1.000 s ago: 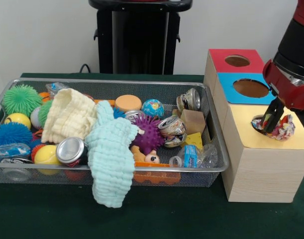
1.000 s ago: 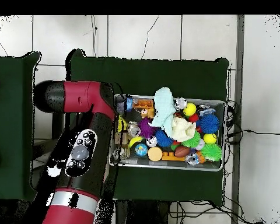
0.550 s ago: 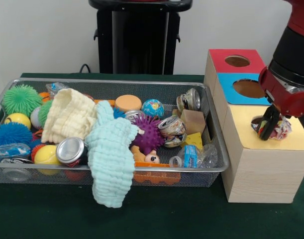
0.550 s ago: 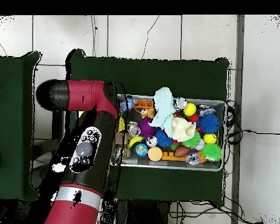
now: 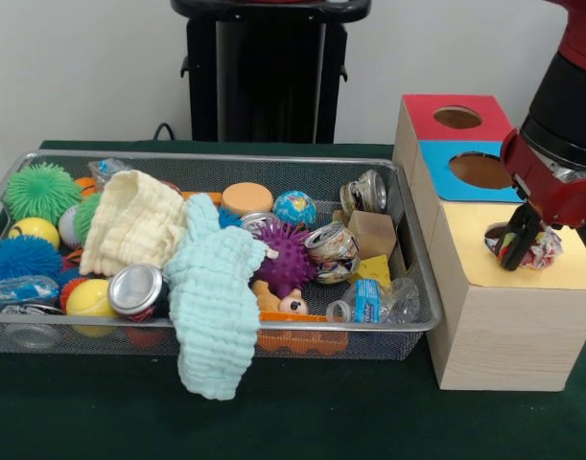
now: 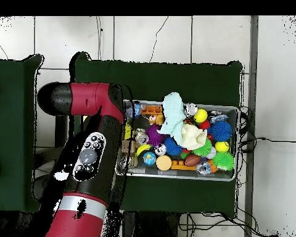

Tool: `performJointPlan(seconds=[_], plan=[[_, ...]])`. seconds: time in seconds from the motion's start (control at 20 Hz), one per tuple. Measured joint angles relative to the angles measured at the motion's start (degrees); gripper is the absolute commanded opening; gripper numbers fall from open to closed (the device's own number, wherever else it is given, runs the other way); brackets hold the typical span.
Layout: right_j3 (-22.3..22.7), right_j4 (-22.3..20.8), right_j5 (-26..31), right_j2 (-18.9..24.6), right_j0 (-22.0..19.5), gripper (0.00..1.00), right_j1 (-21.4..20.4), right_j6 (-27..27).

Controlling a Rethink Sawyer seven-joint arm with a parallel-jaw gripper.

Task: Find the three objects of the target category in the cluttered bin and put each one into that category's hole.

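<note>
The jaws of the gripper (image 5: 516, 245) were closed on a crumpled wrapper (image 5: 534, 247) at the hole in the box's yellow top (image 5: 551, 273), beside the wire bin (image 5: 412, 251) on the desk (image 5: 302, 422).

Yellow hole (image 5: 498, 233) mostly behind crumpled wrapper (image 5: 536, 247)
</note>
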Motion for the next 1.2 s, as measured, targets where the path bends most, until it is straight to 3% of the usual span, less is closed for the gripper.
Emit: performJointPlan(seconds=[1.2], plan=[[1.71, 2.92, 0.17, 1.75, -1.63, 0.0, -1.04, 0.0]])
